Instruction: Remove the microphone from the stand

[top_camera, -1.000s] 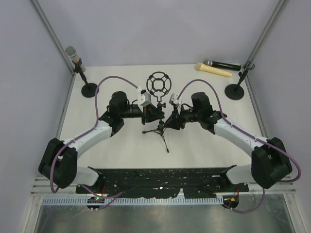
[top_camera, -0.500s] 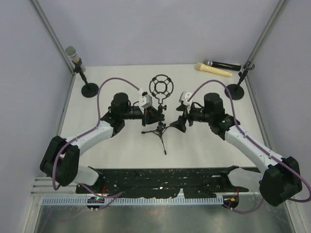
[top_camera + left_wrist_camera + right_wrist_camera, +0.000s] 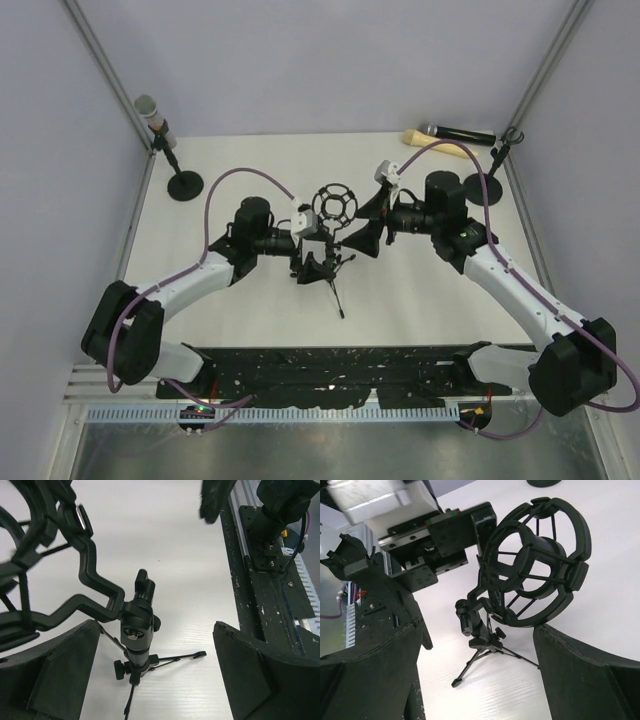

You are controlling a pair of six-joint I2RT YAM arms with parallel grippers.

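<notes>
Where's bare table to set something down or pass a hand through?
Bare: the back-centre strip between the left stand base and the lying microphone; the near-right patch between the tripod legs and the right arm. Crowded: the centre, where the open left gripper and right gripper crowd the shock mount.

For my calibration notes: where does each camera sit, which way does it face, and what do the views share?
Top external: high behind the near edge of the table, looking down; left arm and right arm show whole.
Left wrist: low on the left arm, facing the tripod stand; open jaws at the bottom corners.
Right wrist: on the right arm, facing the shock mount; open jaws at the bottom corners.
Shared: all three show that stand and mount.
</notes>
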